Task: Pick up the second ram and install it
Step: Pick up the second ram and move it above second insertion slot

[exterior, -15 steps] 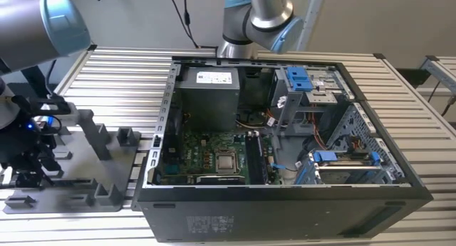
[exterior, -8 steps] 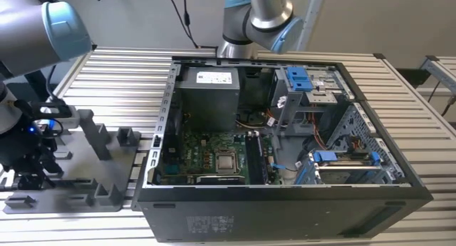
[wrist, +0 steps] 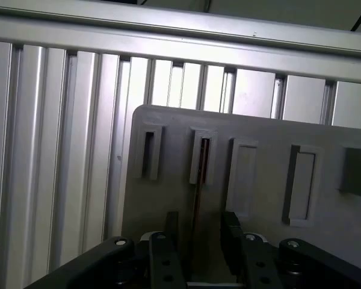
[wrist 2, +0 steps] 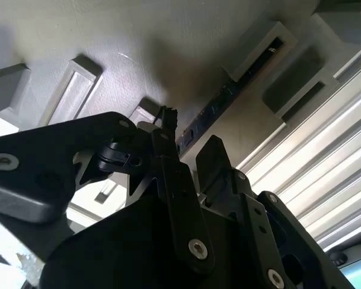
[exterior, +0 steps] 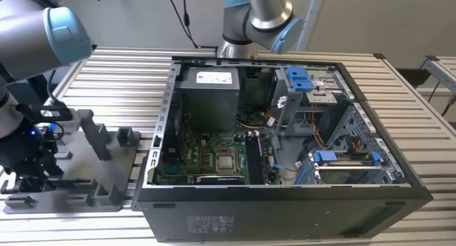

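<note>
Two fingers (wrist: 171, 241) of the gripper (wrist: 200, 226) stood spread apart either side of the second ram (wrist: 197, 180), which sat on edge in a slot near one end of the grey holder tray (wrist: 265, 129).

- A robotics lab or assembly workshop.
- The tabletop (exterior: 399, 91) is built of ribbed aluminium slats.
- One robot arm (exterior: 257, 16) with blue joint caps stands at its far edge, and a second robot arm (exterior: 39, 30) is on the exterior view's left.
- An open desktop computer case (exterior: 285, 214) shows its green motherboard (exterior: 206, 155) and power supply (exterior: 206, 94).
- A grey fixture tray (exterior: 75, 198) with upright posts lies beside the case.
</note>
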`<state>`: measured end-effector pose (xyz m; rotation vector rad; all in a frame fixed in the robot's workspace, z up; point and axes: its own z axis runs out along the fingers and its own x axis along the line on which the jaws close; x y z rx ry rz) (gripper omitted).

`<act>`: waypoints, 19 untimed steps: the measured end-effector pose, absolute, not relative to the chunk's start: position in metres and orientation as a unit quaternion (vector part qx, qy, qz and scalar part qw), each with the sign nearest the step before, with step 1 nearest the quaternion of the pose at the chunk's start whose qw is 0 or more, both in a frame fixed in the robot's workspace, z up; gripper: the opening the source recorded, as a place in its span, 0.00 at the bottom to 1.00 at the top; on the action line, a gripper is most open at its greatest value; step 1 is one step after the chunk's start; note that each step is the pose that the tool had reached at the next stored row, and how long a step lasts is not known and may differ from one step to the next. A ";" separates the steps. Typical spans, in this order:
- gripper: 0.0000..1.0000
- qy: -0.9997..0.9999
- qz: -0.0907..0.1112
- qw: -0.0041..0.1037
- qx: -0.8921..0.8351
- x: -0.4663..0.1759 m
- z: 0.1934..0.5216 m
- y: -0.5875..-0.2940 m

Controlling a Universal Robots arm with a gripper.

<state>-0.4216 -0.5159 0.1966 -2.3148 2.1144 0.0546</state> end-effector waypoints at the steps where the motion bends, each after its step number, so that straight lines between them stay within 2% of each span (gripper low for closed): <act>1: 0.42 0.674 0.017 0.003 -0.738 -0.422 0.196 -0.516; 19: 0.42 0.674 0.015 0.005 -0.738 -0.424 0.192 -0.516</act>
